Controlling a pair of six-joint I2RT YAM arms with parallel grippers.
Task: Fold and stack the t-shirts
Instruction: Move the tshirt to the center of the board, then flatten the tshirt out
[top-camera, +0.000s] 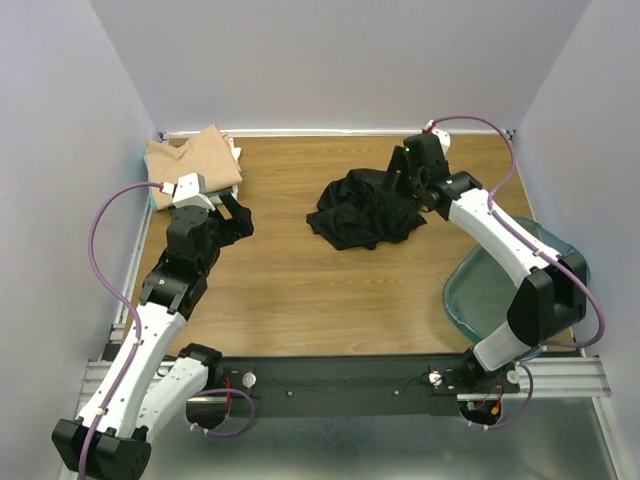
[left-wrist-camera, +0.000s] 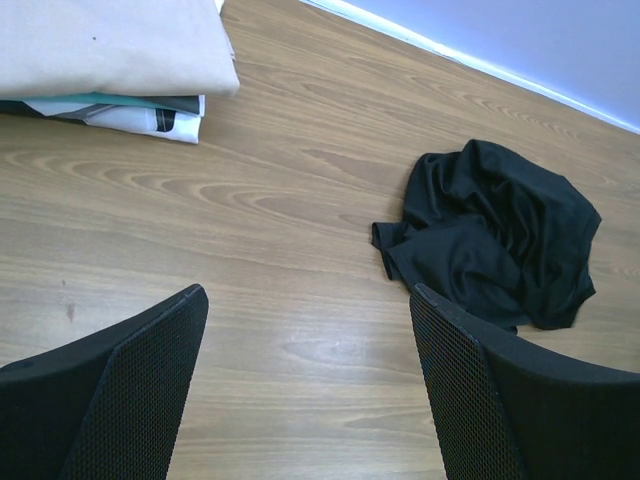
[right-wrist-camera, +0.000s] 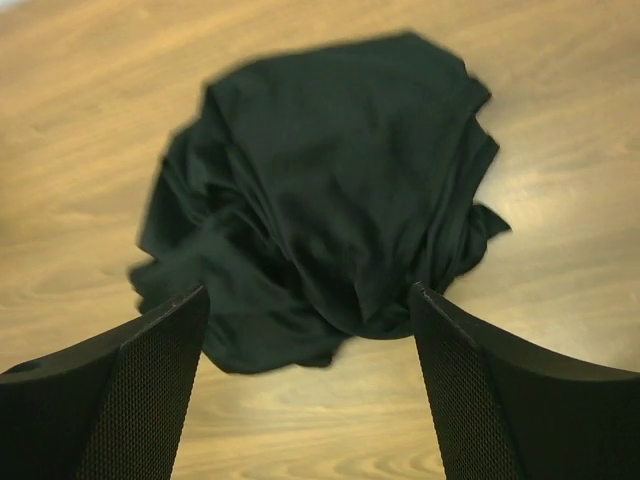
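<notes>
- The tan t-shirt (top-camera: 195, 158) tops the folded stack at the surface's (top-camera: 300, 290) far-left corner; leave it alone.
- Your left end effector (left-wrist-camera: 308, 292) hangs wide open and empty beside that stack.
- The black t-shirt (top-camera: 365, 210) lies crumpled mid-surface. Look for a hem or shoulder seam, not the bunched middle.
- Your right end effector (right-wrist-camera: 308, 290) hovers over it, fingers spread, gripping nothing. Pinch one layer at an edge, then spread it flat.

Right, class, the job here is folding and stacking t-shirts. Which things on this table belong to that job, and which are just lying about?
Part of the job:
- black t-shirt, crumpled mid-table
- tan t-shirt, folded, on top of the stack at the far left corner
- pale folded cloth under the tan one

Just lying about:
- teal plastic bin, at the table's right edge
</notes>
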